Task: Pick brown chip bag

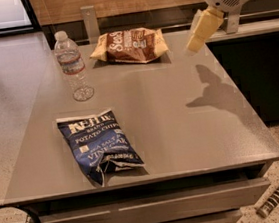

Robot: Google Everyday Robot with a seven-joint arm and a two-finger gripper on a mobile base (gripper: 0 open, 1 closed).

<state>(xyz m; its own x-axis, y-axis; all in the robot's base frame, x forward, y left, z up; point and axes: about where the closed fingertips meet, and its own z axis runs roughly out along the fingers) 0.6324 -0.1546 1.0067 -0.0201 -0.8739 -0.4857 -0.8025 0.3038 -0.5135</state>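
While my gripper [196, 39] hung above the far right part of the table [182, 129], near the brown chip bag [128, 45] but apart from it, I was only approaching; it was fully open. The bag lay flat at the table's back edge. Next, I judged, I needed to move left and down onto it, well away from the blue chip bag [100, 145].

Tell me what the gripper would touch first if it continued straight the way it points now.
Probably the bare table just right of the brown chip bag, not the bag itself. The gripper hangs over the table's far right part, pointing down and left; depth is unclear.
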